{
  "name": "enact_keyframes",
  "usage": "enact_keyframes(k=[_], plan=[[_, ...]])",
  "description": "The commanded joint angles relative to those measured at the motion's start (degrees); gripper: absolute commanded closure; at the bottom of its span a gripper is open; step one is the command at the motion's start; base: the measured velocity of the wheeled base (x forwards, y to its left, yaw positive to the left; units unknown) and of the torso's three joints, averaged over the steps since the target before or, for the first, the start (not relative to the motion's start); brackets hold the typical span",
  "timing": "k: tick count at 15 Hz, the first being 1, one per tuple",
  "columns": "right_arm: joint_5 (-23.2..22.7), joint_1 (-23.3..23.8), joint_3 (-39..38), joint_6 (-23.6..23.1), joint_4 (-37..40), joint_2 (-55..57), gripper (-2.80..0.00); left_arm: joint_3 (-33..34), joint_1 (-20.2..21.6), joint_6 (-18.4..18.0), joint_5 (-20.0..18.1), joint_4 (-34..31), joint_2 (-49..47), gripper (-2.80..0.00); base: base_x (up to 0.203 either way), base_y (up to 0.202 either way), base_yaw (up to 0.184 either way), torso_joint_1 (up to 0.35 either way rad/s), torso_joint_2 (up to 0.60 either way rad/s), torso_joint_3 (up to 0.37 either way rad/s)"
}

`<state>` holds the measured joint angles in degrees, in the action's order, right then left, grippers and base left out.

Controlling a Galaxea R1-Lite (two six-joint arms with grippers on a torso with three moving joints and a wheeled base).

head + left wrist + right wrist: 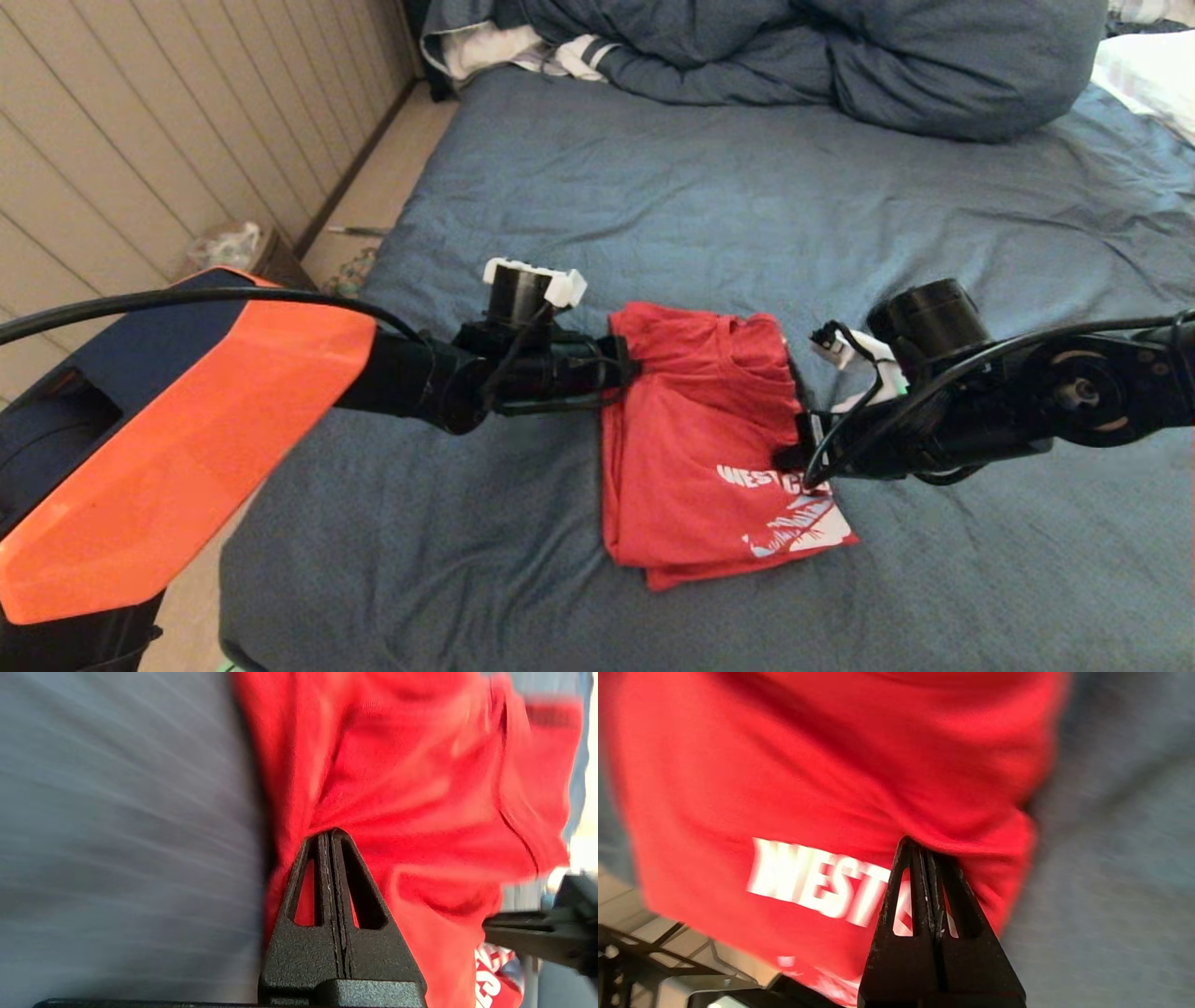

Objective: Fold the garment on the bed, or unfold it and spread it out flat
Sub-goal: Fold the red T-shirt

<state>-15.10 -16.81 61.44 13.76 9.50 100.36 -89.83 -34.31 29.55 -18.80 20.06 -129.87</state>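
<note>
The garment (695,429), a red T-shirt, lies partly folded in the middle of the bed (653,187), with white lettering and a graphic showing at its near right corner. My left gripper (627,371) is shut on the garment's left edge; the red cloth (397,765) puckers around its closed tips (329,835). My right gripper (792,455) is shut on the right edge beside the lettering. There the cloth (831,765) bunches over the closed gripper (920,847). The blue sheet (117,835) (1111,858) lies beside each grip.
A bunched dark-blue duvet (840,56) and a white striped cloth (523,51) lie at the far end, with a white pillow (1148,70) at far right. The bed's left edge drops to the floor by a panelled wall, where a basket (233,247) stands.
</note>
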Motion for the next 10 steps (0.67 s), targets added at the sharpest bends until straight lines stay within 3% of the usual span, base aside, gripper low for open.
enact_keyframes(k=[1, 6, 10], plan=[[-0.27, 2.59, -2.83, -0.60, -0.02, -1.00, 0.00, -0.17, 1.21, 0.29, -0.19, 0.07, 1.49, 0.00, 0.000, 0.000, 0.000, 0.000, 0.00, 0.000], [-3.27, 6.89, -7.16, -2.07, -0.08, -4.99, 0.00, 1.12, 2.20, 0.40, -0.12, -0.33, 4.36, 0.00, 0.000, 0.000, 0.000, 0.000, 0.00, 0.000], [-3.43, 6.99, -7.32, -1.93, 0.18, -10.38, 0.00, 7.39, 2.40, 0.56, -0.06, -0.16, 12.79, 0.00, 0.000, 0.000, 0.000, 0.000, 0.00, 0.000]])
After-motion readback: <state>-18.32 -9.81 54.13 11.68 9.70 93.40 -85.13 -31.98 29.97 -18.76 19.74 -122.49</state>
